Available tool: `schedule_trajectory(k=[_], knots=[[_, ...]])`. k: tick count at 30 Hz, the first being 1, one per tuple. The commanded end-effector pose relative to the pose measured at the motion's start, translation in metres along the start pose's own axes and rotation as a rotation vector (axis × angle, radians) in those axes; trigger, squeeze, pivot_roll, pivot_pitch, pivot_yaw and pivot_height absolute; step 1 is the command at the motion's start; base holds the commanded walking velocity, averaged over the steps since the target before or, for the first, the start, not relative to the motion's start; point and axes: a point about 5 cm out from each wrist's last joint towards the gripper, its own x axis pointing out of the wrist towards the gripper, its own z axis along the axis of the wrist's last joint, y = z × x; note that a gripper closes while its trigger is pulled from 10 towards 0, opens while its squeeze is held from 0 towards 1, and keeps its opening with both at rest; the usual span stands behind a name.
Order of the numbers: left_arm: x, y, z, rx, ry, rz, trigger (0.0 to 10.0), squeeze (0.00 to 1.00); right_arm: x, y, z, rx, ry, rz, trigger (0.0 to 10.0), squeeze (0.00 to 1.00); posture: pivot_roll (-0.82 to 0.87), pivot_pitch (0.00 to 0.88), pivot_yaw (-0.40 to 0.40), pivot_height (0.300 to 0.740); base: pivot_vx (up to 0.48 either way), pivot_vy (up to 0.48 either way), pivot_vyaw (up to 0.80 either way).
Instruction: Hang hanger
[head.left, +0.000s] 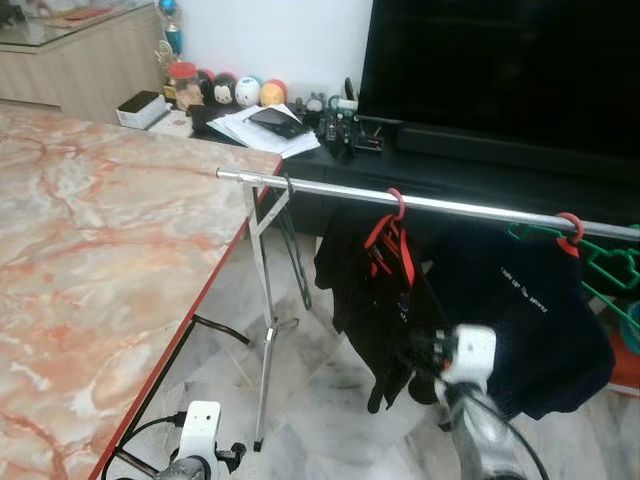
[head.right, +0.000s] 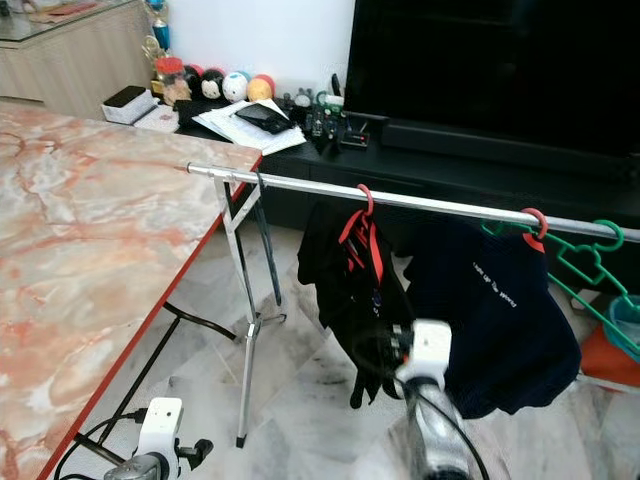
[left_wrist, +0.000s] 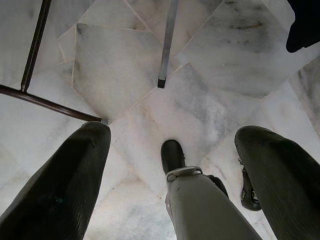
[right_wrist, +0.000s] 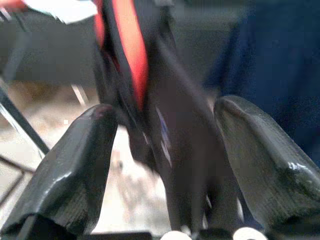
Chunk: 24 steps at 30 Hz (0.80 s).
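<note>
Red hanger (head.left: 396, 232) with black garment (head.left: 375, 300) hooked on rail (head.left: 330, 191). My right gripper (right_wrist: 165, 145) spread wide, garment between fingers, unclamped. Left gripper (left_wrist: 170, 165) parted over floor, idle. Risk I see: pulling away snags fabric, drags hook off rail.

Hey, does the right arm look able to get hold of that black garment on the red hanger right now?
Probably yes: the right gripper is open with the black garment hanging between its fingers, nothing in between.
</note>
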Motion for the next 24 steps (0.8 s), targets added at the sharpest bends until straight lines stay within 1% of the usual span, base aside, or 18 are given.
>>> schedule_trajectory(k=[1, 3, 6, 8, 12, 18, 24], knots=[[0.0, 0.001, -0.003, 0.0, 0.017, 0.007, 10.0, 0.0, 0.007, 0.003, 0.007, -0.003, -0.004, 0.018, 10.0, 0.0, 0.09, 0.0, -0.033, 0.74, 0.0, 0.0, 0.0], [0.0, 0.002, -0.003, -0.002, 0.015, 0.011, 10.0, 0.0, 0.015, 0.005, 0.016, -0.005, -0.012, 0.033, 10.0, 0.0, 0.09, 0.0, -0.027, 0.74, 0.0, 0.0, 0.0], [0.0, 0.004, -0.002, -0.003, 0.013, 0.014, 10.0, 0.0, 0.02, 0.006, 0.022, -0.013, -0.012, 0.047, 10.0, 0.0, 0.09, 0.0, -0.027, 0.74, 0.0, 0.0, 0.0], [0.0, 0.004, -0.002, -0.002, 0.013, 0.014, 10.0, 0.0, 0.023, 0.007, 0.027, -0.026, -0.014, 0.061, 10.0, 0.0, 0.09, 0.0, -0.027, 0.74, 0.249, 0.0, 0.0], [0.0, 0.004, -0.001, -0.002, 0.013, 0.012, 10.0, 0.0, 0.025, 0.006, 0.031, -0.047, -0.021, 0.064, 10.0, 0.0, 0.09, 0.0, -0.027, 0.74, 0.247, 0.0, 0.0], [0.0, 0.004, -0.001, -0.002, 0.011, 0.013, 10.0, 0.0, 0.025, 0.003, 0.033, -0.025, -0.032, 0.046, 10.0, 0.0, 0.09, 0.0, -0.027, 0.74, 0.247, 0.0, 0.0], [0.0, 0.003, 0.0, -0.003, 0.008, 0.011, 10.0, 0.0, 0.025, 0.002, 0.033, -0.022, -0.03, 0.044, 10.0, 0.0, 0.09, 0.0, -0.028, 0.74, 0.25, 0.0, 0.0]])
